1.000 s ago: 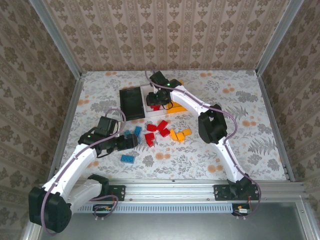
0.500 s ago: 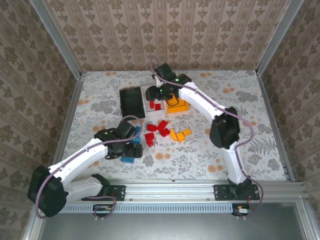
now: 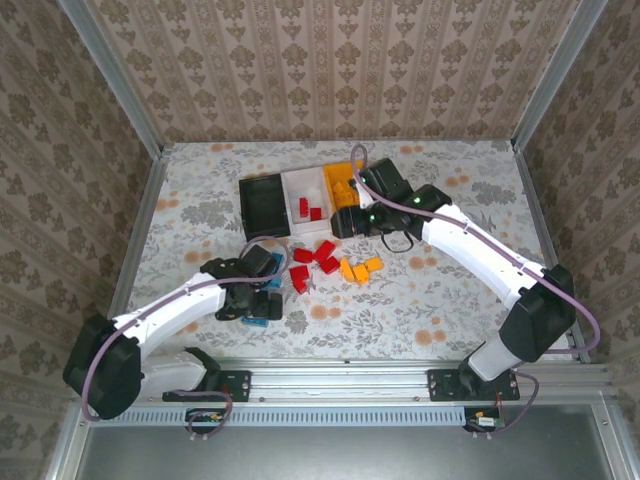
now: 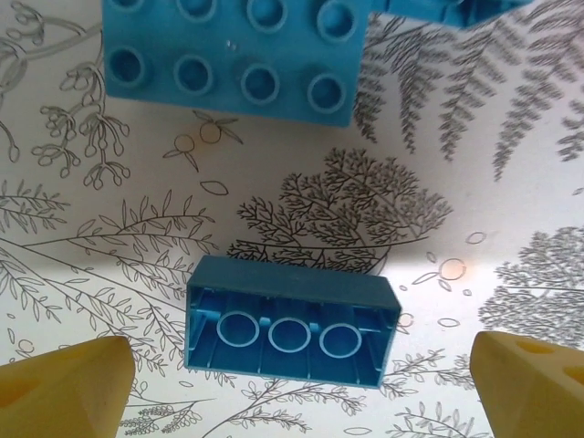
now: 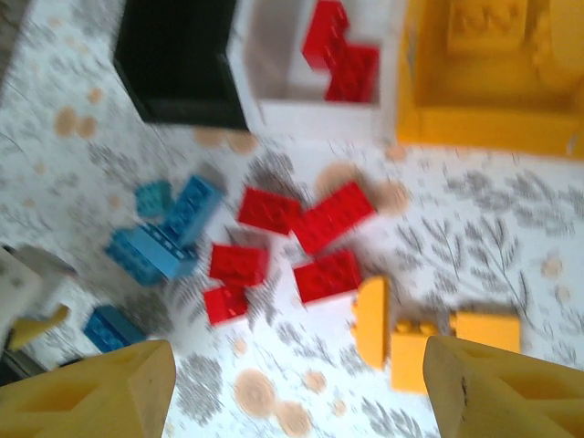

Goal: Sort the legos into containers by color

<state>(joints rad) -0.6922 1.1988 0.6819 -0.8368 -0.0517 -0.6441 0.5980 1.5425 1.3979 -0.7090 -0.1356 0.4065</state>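
Three joined containers stand at the back: black bin (image 3: pixel 264 204), white bin (image 3: pixel 300 186) and orange bin (image 3: pixel 338 180). Two red legos (image 5: pixel 342 50) lie in the white bin, and orange ones (image 5: pixel 488 23) in the orange bin. Loose red legos (image 3: pixel 314 256), orange legos (image 3: pixel 360 268) and blue legos (image 5: pixel 164 239) lie on the table in front. My left gripper (image 4: pixel 297 392) is open, low over a blue brick (image 4: pixel 292 319) lying upside down, which sits between the fingertips (image 4: pixel 64 388) without touching them. My right gripper (image 5: pixel 297 392) is open and holds nothing, above the loose pile just in front of the bins.
A second blue brick (image 4: pixel 233 55) lies studs up just beyond the one between my left fingers. The floral tabletop (image 3: pixel 480 270) is bounded by metal rails and patterned walls. The right arm's link (image 3: pixel 470 245) stretches across the right half of the table.
The right gripper has pulled back from over the white bin toward the loose pile and its jaws have widened. The left gripper has moved nearer, down over a blue brick.
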